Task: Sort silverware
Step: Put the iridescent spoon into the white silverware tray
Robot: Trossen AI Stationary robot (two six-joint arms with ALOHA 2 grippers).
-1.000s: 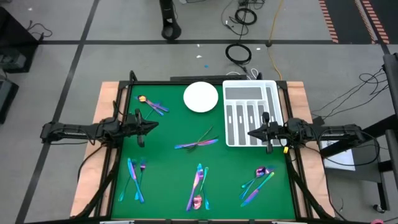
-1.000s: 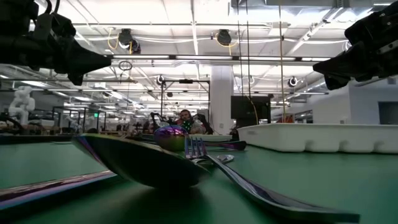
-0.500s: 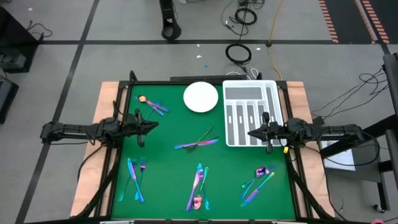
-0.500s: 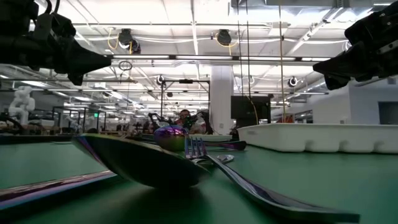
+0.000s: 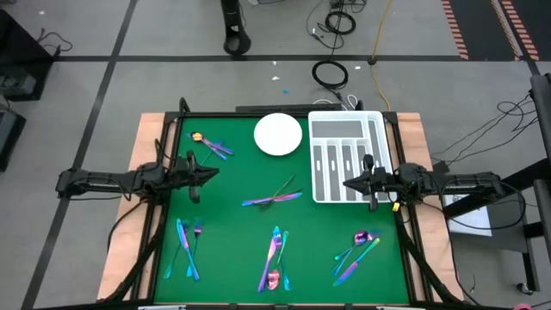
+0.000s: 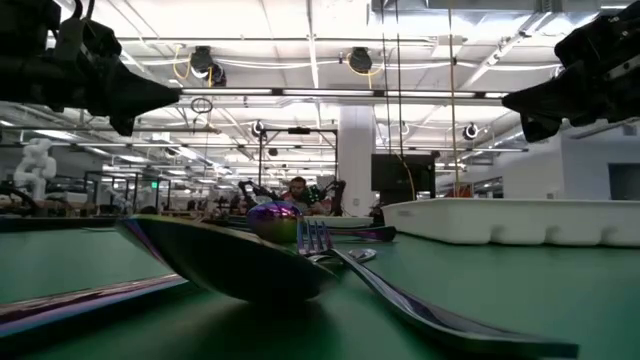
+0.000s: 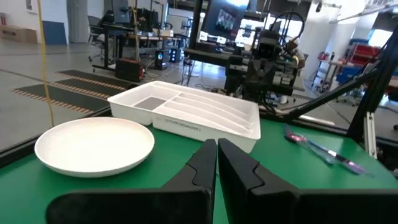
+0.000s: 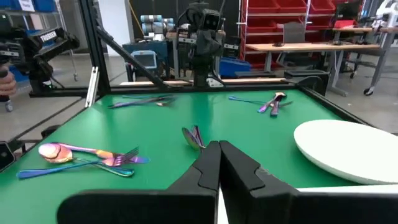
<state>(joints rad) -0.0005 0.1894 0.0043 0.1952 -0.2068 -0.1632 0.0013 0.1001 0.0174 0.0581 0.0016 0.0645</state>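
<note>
The silverware lies in several iridescent clusters on the green table: far left (image 5: 209,145), centre (image 5: 273,197), near left (image 5: 187,245), near centre (image 5: 275,258) and near right (image 5: 357,252). A spoon (image 6: 230,260) and a fork (image 6: 320,240) of the near-centre cluster fill the low view. My left gripper (image 5: 215,175) hovers shut and level above the table's left edge, holding nothing; its fingers (image 7: 205,163) meet in the left wrist view. My right gripper (image 5: 346,182) hovers shut at the right edge, over the tray's near end, with its fingers (image 8: 208,163) together and holding nothing.
A round white plate (image 5: 278,135) sits at the far middle of the table. A white slotted tray (image 5: 349,157) lies at the far right beside it. Beyond the table are a workshop floor, cables and benches, with a person far off in the low view.
</note>
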